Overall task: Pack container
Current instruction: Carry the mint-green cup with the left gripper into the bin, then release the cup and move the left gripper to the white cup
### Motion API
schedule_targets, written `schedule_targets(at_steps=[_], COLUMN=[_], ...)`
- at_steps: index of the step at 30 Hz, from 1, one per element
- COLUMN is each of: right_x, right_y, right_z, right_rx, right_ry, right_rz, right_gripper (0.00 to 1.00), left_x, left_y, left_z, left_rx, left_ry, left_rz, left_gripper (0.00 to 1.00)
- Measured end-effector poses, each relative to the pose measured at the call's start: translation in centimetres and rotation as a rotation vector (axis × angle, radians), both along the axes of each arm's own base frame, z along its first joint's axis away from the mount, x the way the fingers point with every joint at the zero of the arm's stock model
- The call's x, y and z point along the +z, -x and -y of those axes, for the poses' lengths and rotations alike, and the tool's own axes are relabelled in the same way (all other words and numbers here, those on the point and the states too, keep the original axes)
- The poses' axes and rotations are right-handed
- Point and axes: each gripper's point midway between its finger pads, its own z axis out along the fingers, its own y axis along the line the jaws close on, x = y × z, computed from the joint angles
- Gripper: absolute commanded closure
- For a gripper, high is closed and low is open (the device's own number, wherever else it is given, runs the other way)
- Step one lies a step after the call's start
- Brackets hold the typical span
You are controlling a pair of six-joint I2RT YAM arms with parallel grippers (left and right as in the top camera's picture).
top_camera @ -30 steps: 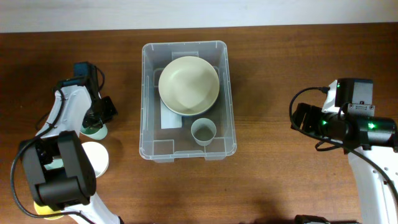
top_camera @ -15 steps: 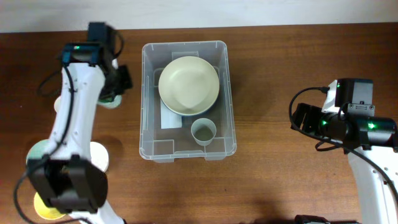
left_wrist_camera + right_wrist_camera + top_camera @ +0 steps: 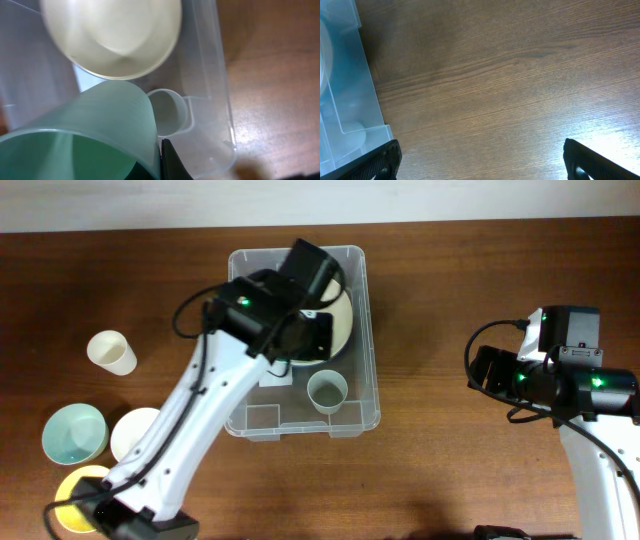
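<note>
**A:** Left arm has swung from the left side of the table to right over the container in the last second. Right arm hasn't budged.

**B:** Overhead layout?

**A:** The container is mid-table, long axis running away from the robot. Cream bowl in the far half, small cup near-right. The left gripper is over the middle, so the container is straight below its jaws. Right arm is well apart, off to the right.

**B:** What's left outside?

**A:** Cream cup, teal bowl, white bowl and yellow bowl, all to the left.

**B:** Left wrist?

**A:** Green cup fills the foreground. Jaws look clenched on its wall, with one finger showing just beside it. A second ago that cup sat near the table's left edge. Below it are the cream bowl, the small cup and the container's side wall.

**B:** Right wrist?

**A:** The right gripper is spread wide with nothing in it, over bare wood. The container's corner is at the left edge of the view.

**B:** Next?

**A:** My guess is lower and release. The free floor is near-left, beside the small cup.
</note>
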Motion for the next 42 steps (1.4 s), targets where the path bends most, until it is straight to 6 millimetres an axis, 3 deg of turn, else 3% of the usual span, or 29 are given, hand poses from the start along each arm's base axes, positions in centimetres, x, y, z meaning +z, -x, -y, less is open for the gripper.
schedule_targets(at_steps=[3,10,14,18,20,21,22,25,31,34,37,39,41,42], right_x=[0.0,-0.1,-0.1,-0.1,-0.1,-0.1,-0.1,-0.1,-0.1,-0.1,-0.1,-0.2,-0.2,-0.2], right_y=[0.0,0.2,0.2,0.2,0.2,0.2,0.2,0.2,0.3,0.3,0.3,0.3,0.3,0.3], right_z=[0.0,0.0,0.0,0.0,0.0,0.0,0.0,0.0,0.0,0.0,0.0,0.0,0.0,-0.1], right_rx=[0.0,0.0,0.0,0.001,0.0,0.0,0.0,0.0,0.001,0.0,0.001,0.001,0.001,0.0], right_ry=[0.0,-0.001,-0.001,-0.001,-0.001,-0.001,-0.001,-0.001,-0.001,-0.001,-0.002,-0.001,-0.002,-0.003], right_rz=[-0.002,-0.008,-0.008,-0.008,-0.008,-0.008,-0.008,-0.011,-0.011,-0.011,-0.012,-0.015,-0.015,-0.015], right_gripper=[0.01,0.01,0.01,0.01,0.01,0.01,0.01,0.01,0.01,0.01,0.01,0.01,0.01,0.01], left_x=[-2.3,-7.2,-8.6,-8.7,-8.7,-8.7,-8.8,-8.8,-8.8,-8.9,-8.7,-8.0,-6.5,-5.9], left_y=[0.6,1.8,2.0,2.1,2.1,2.2,2.2,2.3,2.1,1.0,-2.1,-4.6,-6.7,-7.1], left_z=[2.4,5.7,6.2,6.2,6.1,6.1,6.1,6.0,5.8,3.9,-0.4,-5.3,-12.0,-14.3], left_rx=[-0.039,-0.109,-0.118,-0.118,-0.118,-0.118,-0.117,-0.115,-0.104,-0.056,0.066,0.195,0.365,0.418], left_ry=[0.004,-0.04,-0.05,-0.053,-0.053,-0.054,-0.055,-0.055,-0.057,-0.085,-0.111,-0.119,-0.111,-0.104], left_rz=[-0.07,-0.196,-0.235,-0.241,-0.242,-0.244,-0.248,-0.251,-0.252,-0.246,-0.221,-0.193,-0.154,-0.14], left_gripper=[0.99,0.99,0.99,0.99,0.94,0.59,0.51,0.46,0.46,0.46,0.45,0.44,0.3,0.3])
